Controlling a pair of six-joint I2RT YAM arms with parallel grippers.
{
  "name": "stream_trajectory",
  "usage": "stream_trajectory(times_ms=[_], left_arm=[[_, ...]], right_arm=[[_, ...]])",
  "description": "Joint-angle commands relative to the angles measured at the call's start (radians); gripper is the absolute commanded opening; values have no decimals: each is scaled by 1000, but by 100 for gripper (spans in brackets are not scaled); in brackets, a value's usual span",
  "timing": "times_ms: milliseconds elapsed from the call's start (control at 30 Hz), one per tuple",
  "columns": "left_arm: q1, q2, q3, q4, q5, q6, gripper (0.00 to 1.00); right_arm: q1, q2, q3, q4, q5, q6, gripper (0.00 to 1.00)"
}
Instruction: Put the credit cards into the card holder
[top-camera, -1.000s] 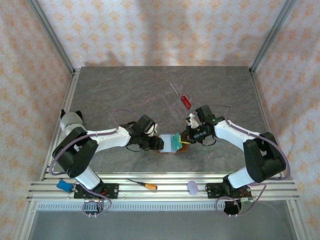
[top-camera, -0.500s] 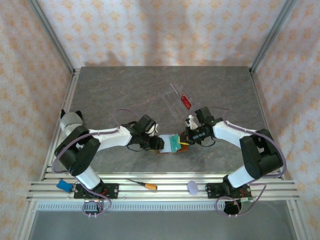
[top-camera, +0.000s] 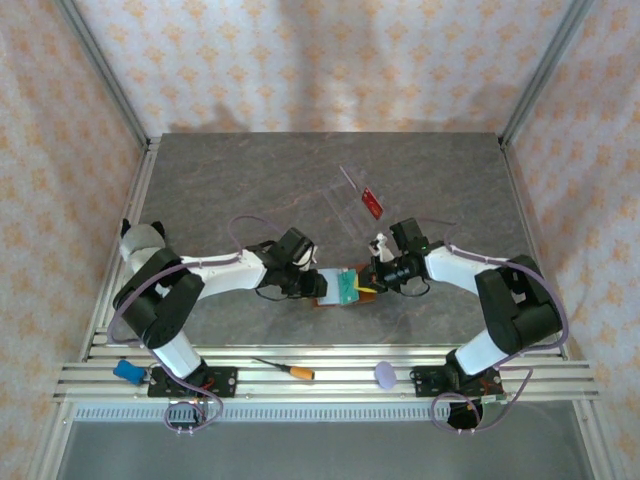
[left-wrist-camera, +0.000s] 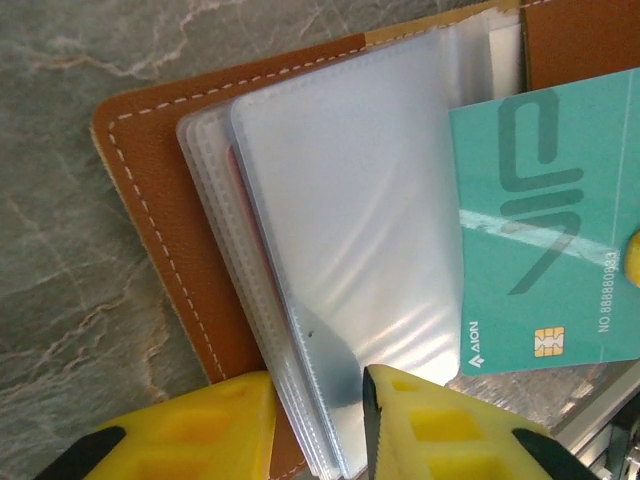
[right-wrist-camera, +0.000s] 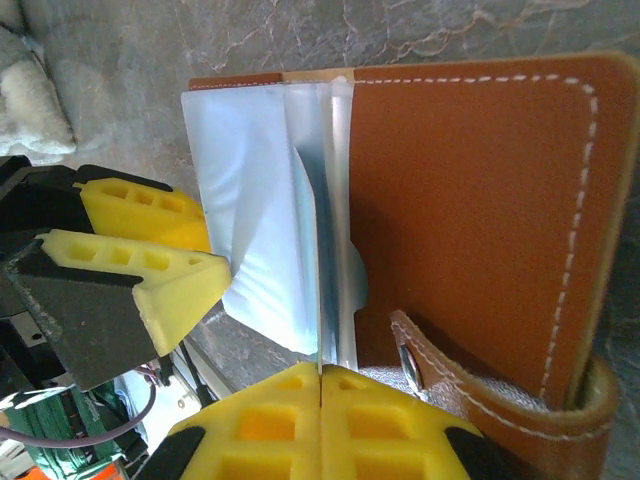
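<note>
Over the last second the left gripper (left-wrist-camera: 320, 388) has narrowed its jaws on the clear sleeves (left-wrist-camera: 350, 220) that fan out of the open card holder (left-wrist-camera: 150, 200), and it now appears to pinch the free edge of that stack, the pages filling the gap between its yellow fingers. In the same time the right gripper (right-wrist-camera: 320, 385) has crept closer to the card holder, and less of the teal card (left-wrist-camera: 540, 230) shows from above than before. I take this to mean the sleeves are being steadied while the card is fed toward a pocket, so the first insertion is under way but not finished. The right gripper is closed on the teal card, which runs edge-on between its fingers straight toward the sleeves. The card's leading end is at the inner edge of the sleeves, by the card holder's spine, though whether it has entered a pocket I cannot tell. The red card (top-camera: 372, 202) lies well apart on the far side of the card holder, in the clear tray (top-camera: 345, 205), untouched
</note>
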Motion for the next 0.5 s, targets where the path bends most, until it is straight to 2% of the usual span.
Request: stream_trajectory(times_ms=[0,167,300,467], left_arm=[[23,7,31,-50,-39,41,29],[52,20,46,-92,-45,69,27],[66,49,64,-105,-45,100,27],[72,80,98,-132,-57,121,27]], right_arm=[[-1,20,-21,80,-21,29,0],[0,59,-21,139,-40,63,0],[0,85,17,59,-25,-10,0],[0,101,33,87,-41,-7,0]])
